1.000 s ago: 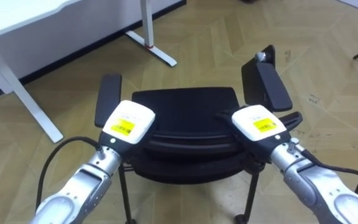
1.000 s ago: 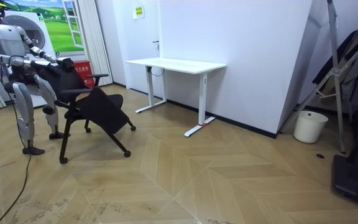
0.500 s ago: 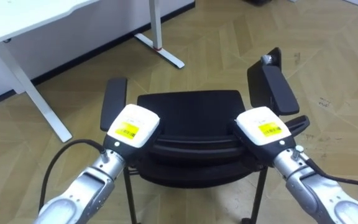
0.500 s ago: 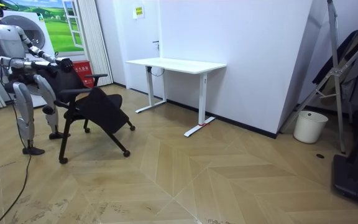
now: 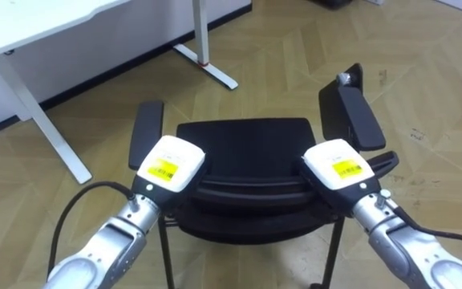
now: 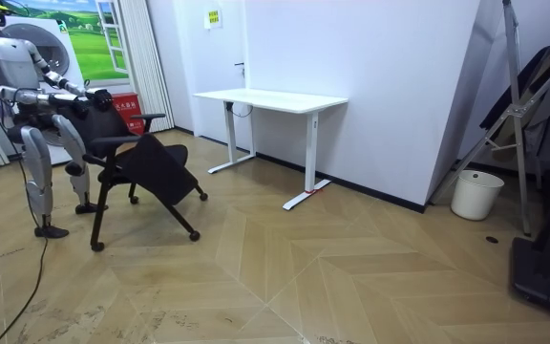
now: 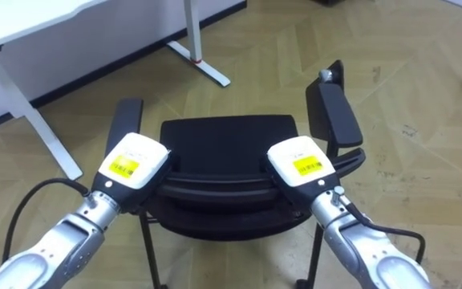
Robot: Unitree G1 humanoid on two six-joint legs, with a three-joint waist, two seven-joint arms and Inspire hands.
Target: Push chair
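Because the chair [image 5: 243, 152] on the floor [image 5: 279, 48] is to be pushed, left hand [image 5: 167, 163] and right hand [image 5: 339, 167] are laid at either end of its backrest, presumably for an even shove. Whether it is clasped cannot be told; a white worktop [image 5: 22, 28] lies beyond the chair.

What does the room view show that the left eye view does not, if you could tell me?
The room view adds the robot standing behind the chair, a green landscape picture behind it and a white bucket by the wall. The left eye view adds a look down on the seat between both armrests, with the left hand and right hand at the backrest's top. Both show the chair, the white desk and the wooden floor.
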